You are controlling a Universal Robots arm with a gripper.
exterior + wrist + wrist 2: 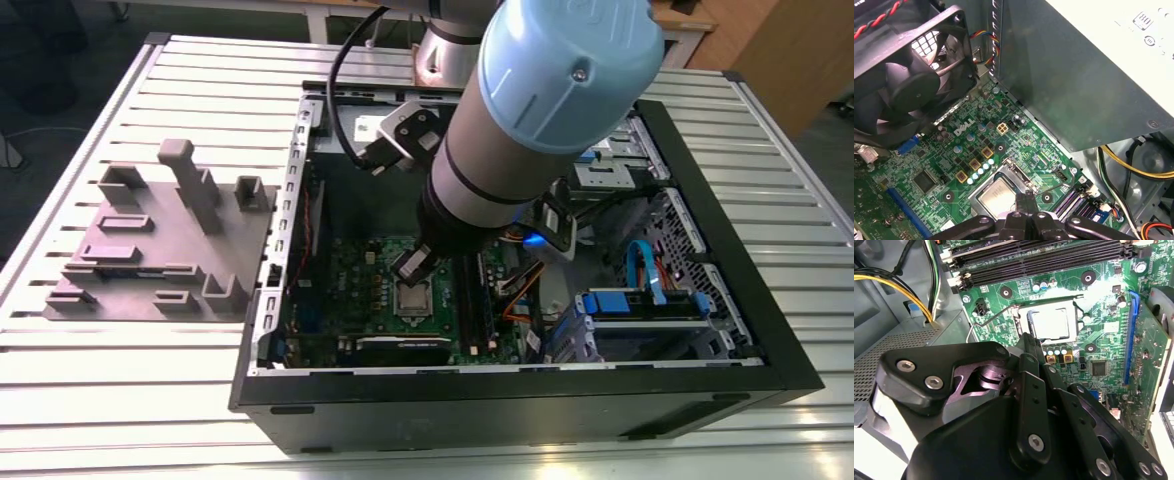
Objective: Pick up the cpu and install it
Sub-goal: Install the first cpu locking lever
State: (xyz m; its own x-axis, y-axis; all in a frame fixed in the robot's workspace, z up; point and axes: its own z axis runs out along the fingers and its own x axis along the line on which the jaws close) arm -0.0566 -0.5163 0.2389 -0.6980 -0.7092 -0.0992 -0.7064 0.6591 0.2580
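Cpu (997,196) seated in socket on green motherboard (979,150); pincer (1026,200) fingertips together, just above.

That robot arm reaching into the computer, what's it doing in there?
It is working on fitting a cpu, a small shiny square chip, into the green motherboard inside the open computer case. Right now the chip lies in the square socket on the board, and the robot's hand hovers right over its edge with its fingers together. The grey block tray sits outside the case on the table.
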